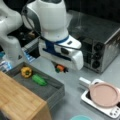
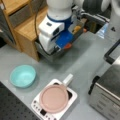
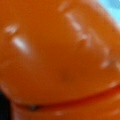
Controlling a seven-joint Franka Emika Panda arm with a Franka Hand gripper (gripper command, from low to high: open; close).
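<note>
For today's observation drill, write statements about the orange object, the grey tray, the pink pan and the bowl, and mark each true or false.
1. An orange object sits at the gripper, above the table. True.
2. The grey tray holds a yellow pepper and a green vegetable. True.
3. The pink pan lies inside the toaster oven. False: it rests on the white cooker.
4. The teal bowl holds the yellow pepper. False: it is empty.
5. Orange fills the wrist view. True.

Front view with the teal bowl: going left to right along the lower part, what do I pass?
Teal bowl → pink pan on the white cooker → silver toaster oven.
</note>
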